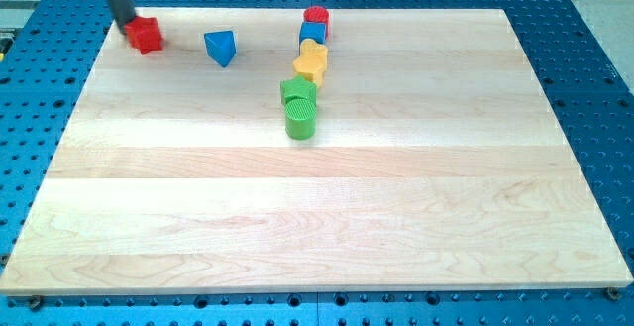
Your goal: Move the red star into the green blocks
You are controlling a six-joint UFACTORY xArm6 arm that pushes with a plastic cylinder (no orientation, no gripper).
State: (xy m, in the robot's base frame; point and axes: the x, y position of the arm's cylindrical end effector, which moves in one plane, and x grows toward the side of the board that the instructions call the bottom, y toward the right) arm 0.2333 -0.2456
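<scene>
The red star [147, 35] lies near the board's top left corner. My tip [126, 22] touches its upper left side, and the dark rod rises from there to the view's top. Two green blocks sit near the middle top: a green star [297, 92] and, touching it just below, a green cylinder [301, 118]. The green blocks are well to the right of the red star and a little lower in the view.
A blue triangular block [221, 47] lies between the red star and the green blocks. Above the green star a column runs up: two yellow blocks [311, 62], a blue block [313, 33], a red cylinder [316, 16]. The wooden board [317, 217] sits on a blue perforated table.
</scene>
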